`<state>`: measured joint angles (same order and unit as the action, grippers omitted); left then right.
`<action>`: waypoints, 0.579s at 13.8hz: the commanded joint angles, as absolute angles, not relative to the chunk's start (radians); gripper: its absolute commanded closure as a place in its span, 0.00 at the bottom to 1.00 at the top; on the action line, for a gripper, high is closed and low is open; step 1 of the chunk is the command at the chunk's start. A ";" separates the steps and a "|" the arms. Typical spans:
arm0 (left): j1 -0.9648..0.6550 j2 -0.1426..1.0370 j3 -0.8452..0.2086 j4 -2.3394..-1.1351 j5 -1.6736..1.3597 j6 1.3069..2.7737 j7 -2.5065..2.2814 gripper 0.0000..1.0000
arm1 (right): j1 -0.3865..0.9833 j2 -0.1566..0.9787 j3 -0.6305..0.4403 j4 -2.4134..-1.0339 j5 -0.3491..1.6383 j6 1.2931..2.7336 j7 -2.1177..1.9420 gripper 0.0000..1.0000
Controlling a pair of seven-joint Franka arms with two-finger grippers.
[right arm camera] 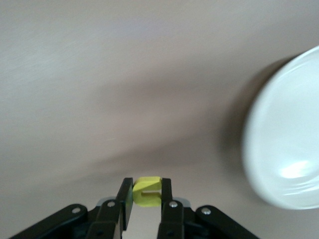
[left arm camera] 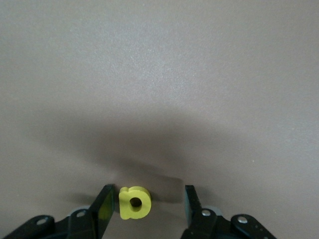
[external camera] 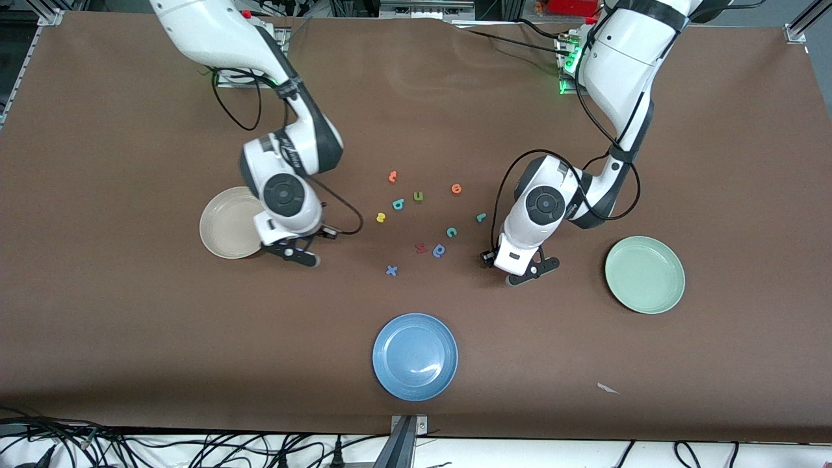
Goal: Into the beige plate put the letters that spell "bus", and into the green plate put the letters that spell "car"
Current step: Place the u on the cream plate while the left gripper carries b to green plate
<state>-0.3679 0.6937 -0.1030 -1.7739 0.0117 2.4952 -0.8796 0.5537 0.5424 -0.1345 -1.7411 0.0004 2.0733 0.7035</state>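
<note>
My right gripper (external camera: 299, 255) (right arm camera: 147, 195) is shut on a yellow "u" (right arm camera: 147, 186), low over the table just beside the beige plate (external camera: 224, 224) (right arm camera: 286, 134). My left gripper (external camera: 530, 272) (left arm camera: 148, 200) stands open at the table between the letter cluster and the green plate (external camera: 645, 273). A yellow "a" (left arm camera: 134, 203) lies between its fingers, against one pad and apart from the other. On the table remain the teal "b" (external camera: 398, 204), yellow "s" (external camera: 381, 218), teal "c" (external camera: 452, 232) and teal "r" (external camera: 481, 217). Both plates show nothing inside.
A blue plate (external camera: 415, 356) sits nearest the front camera. Other letters lie in the cluster: an olive "u" (external camera: 418, 196), two orange ones (external camera: 392, 176) (external camera: 456, 188), a red one (external camera: 420, 247), a dark blue one (external camera: 439, 250) and a blue "x" (external camera: 391, 270).
</note>
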 commanded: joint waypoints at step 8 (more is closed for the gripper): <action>-0.368 0.686 -0.100 -1.795 0.028 2.487 -0.897 0.69 | 0.535 0.542 -0.293 -1.908 -0.002 2.114 0.538 0.12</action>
